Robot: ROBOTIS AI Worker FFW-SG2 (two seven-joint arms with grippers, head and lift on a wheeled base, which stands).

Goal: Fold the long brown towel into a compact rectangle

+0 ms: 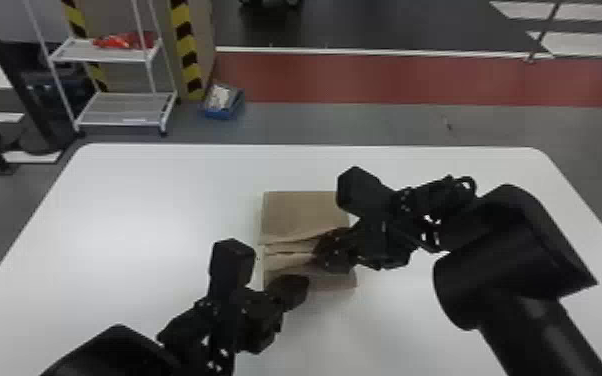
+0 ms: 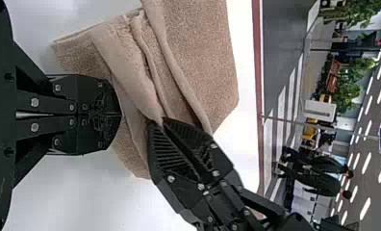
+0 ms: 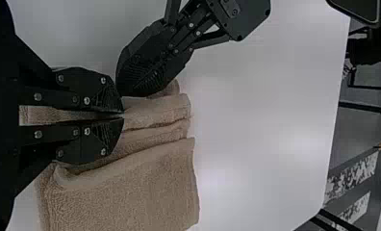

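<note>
Tan-brown towelling, matt and finely nubbed, lies before you as a roughly rectangular, layered stack: the towel [image 1: 300, 212] sits near the middle of the smooth white table [image 1: 130, 220]. Its far part is a flat panel with a straight side edge; across the middle run soft, rounded ridges, uneven and slightly gaping, with another flat piece on the near side.

Your right gripper [image 1: 322, 255] is over those ridges, coming in from the right. In the right wrist view, your right gripper [image 3: 123, 114] has its black fingers closed at the tips; they appear to pinch a ridge of the towel, though the bite itself is partly hidden. Your left gripper [image 1: 301, 287] is at the near left part of the stack, and in the left wrist view its blunt fingers are together, apparently with cloth between them. The two sets of fingertips are near each other, so the room between them is tight.

You have bare tabletop left of the towel and a strip beyond it, up to the straight far edge. Past that, a blue box [image 1: 223, 109] rests on the grey floor [image 1: 365, 124], near a white shelf rack [image 1: 122, 107].
</note>
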